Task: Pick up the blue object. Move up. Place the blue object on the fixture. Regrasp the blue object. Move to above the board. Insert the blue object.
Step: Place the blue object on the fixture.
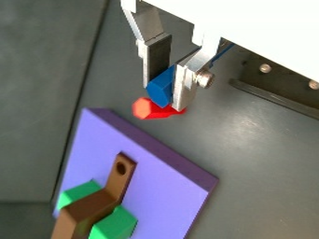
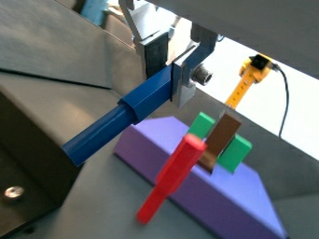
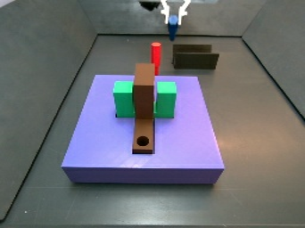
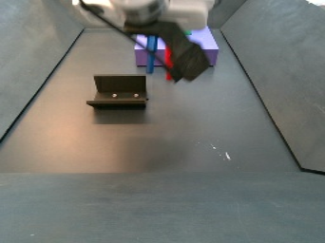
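Observation:
My gripper (image 1: 166, 89) is shut on the blue object (image 1: 159, 91), a slim blue peg clamped by its upper end between the silver fingers (image 2: 186, 82). The peg's long body (image 2: 118, 117) reaches down past the jaws. In a side view the gripper (image 3: 174, 12) is high at the back, with the peg (image 3: 174, 30) hanging upright above the floor, just behind the fixture (image 3: 194, 59). The lavender board (image 3: 179, 134) carries two green blocks (image 3: 123, 98) and a brown strip (image 3: 144, 107) with a round hole. In a side view the fixture (image 4: 117, 92) stands apart from the peg (image 4: 151, 54).
A red peg (image 3: 155, 53) stands upright on the floor behind the board, left of the fixture; in a wrist view it shows (image 1: 156, 109) right below the held peg. Grey walls ring the floor. A yellow fitting (image 2: 255, 73) with a cable sits beyond the board.

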Controlling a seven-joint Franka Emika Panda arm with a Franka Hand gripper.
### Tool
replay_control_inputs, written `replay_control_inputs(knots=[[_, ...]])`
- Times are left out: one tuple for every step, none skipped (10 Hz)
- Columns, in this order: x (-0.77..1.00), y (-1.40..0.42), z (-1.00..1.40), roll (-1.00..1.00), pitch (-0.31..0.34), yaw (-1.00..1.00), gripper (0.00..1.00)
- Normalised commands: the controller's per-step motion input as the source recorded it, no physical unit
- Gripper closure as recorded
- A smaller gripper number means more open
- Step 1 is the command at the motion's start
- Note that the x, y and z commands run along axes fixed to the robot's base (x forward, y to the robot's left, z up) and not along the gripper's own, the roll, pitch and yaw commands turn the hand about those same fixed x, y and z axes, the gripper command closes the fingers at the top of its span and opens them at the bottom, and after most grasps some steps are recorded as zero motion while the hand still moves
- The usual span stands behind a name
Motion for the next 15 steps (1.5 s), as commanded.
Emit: replay_control_inputs(knots=[[0.88, 0.21, -0.37, 0.03, -0.077, -0.43, 1.00], [0.89, 0.23, -0.22, 0.13, -0.023, -0.41, 1.00], [0.85, 0.23, -0.11, 0.22, -0.023, -0.41, 1.00], [0.47, 0.14, -0.15, 0.29, 0.000, -0.18, 1.00], [0.21, 0.17, -0.27, 0.21, 0.000, -0.17, 1.00], [0.13, 0.17, -0.27, 0.00, -0.066, -0.12, 1.00], [0.20, 0.07, -0.16, 0.00, -0.009, -0.04, 1.00], [0.63, 0.00, -0.02, 0.12, 0.146, 0.27, 1.00], [0.71, 0.00, -0.09, 0.29, 0.166, 0.41, 1.00], [0.59, -0.01, -0.10, 0.24, 0.123, 0.34, 1.00], [0.48, -0.04, -0.11, 0.20, 0.094, 0.28, 1.00], [0.33, -0.05, -0.09, 0.09, 0.023, 0.18, 1.00], [0.24, -0.06, -0.07, 0.03, 0.000, 0.11, 1.00], [0.15, -0.01, -0.09, 0.00, 0.000, 0.07, 1.00], [0.13, -0.01, -0.10, -0.08, -0.034, 0.08, 1.00]])
